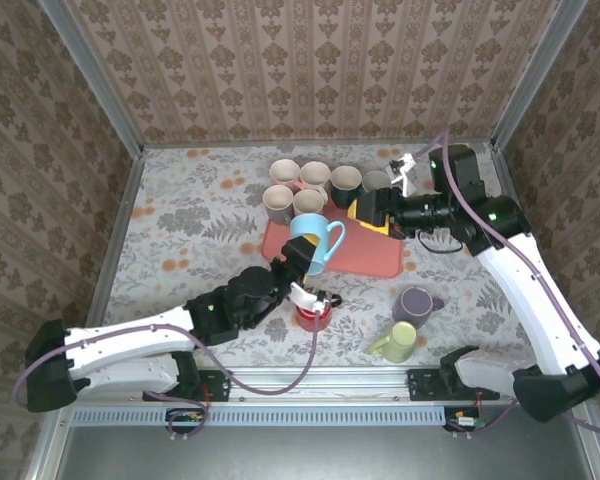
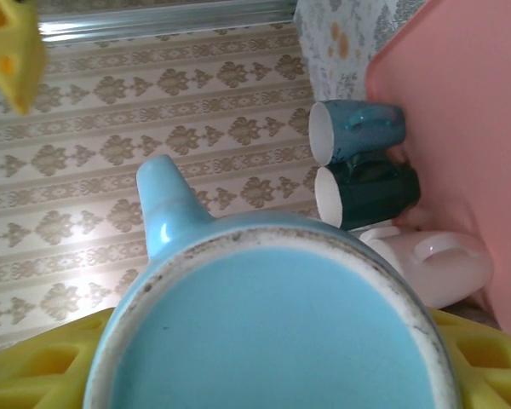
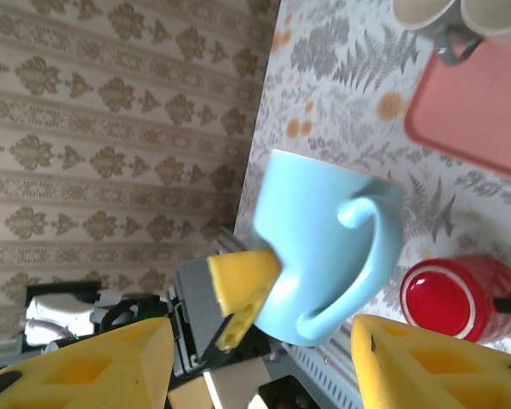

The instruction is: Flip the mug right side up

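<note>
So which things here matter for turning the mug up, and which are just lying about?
In the job:
- blue mug
- left arm, its jaws shut on that mug

Lying about:
- pink tray
- red mug
- purple mug
- green mug
- cups on the tray
- right arm, jaws open

Light blue mug (image 1: 313, 240); pink tray (image 1: 372, 258); red cup (image 1: 312, 319); floral cloth (image 1: 180, 215); damask walls (image 1: 320, 70)

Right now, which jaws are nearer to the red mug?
Left. The left jaws, shut on the light blue mug, are just beyond the red mug. The right jaws stand open farther back and to the right, near the far edge of the pink tray.
</note>
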Robot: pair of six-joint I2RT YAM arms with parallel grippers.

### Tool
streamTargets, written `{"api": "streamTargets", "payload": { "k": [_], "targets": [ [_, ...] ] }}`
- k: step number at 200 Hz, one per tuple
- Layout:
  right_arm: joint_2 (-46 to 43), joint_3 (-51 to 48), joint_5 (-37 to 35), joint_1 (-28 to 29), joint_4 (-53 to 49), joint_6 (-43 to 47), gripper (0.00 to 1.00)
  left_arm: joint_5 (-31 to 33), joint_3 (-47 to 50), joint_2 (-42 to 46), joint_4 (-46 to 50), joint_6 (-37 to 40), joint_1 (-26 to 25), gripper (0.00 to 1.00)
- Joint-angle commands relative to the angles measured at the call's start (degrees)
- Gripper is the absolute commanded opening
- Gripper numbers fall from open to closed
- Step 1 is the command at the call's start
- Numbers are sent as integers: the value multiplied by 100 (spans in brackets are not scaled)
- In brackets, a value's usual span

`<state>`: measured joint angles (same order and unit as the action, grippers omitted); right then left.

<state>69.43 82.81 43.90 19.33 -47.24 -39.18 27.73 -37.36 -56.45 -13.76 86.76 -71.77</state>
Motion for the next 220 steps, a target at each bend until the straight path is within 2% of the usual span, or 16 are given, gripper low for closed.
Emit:
{"api": "streamTargets", "payload": {
  "k": [1,16,37,53,76,115,146,156,182,207,220],
  "targets": [
    [349,108,816,30,-723,255,57,60,189,564,-457,350,-179,48],
    [482,-126,1159,70,-449,89,57,16,344,842,-220,336,-232,48],
    [745,-263,1494,181,-414,229,63,-37,474,1172,-28,258,-274,48],
    [915,-236,1574,250,-645,625,62,-44,548,1382,57,212,-378,48],
    [1155,-442,2103,416,-223,511,59,-111,620,1567,181,161,-491,49],
    [1701,-463,2434,645,-225,648,50,-336,712,1882,494,-33,-575,49],
    [1834,-476,2692,942,-87,598,49,-382,748,2044,622,-54,-601,49],
    [1861,-511,2784,999,12,498,42,-397,767,2081,671,-30,-606,49],
    [1915,-658,2956,1005,340,229,15,-461,757,2160,773,-45,-637,50],
    [1870,-690,3013,1002,445,153,5,-465,757,2129,936,-95,-637,56],
    [1817,-698,3036,994,535,74,2,-457,757,2095,1021,-160,-624,66]
  ]
}}
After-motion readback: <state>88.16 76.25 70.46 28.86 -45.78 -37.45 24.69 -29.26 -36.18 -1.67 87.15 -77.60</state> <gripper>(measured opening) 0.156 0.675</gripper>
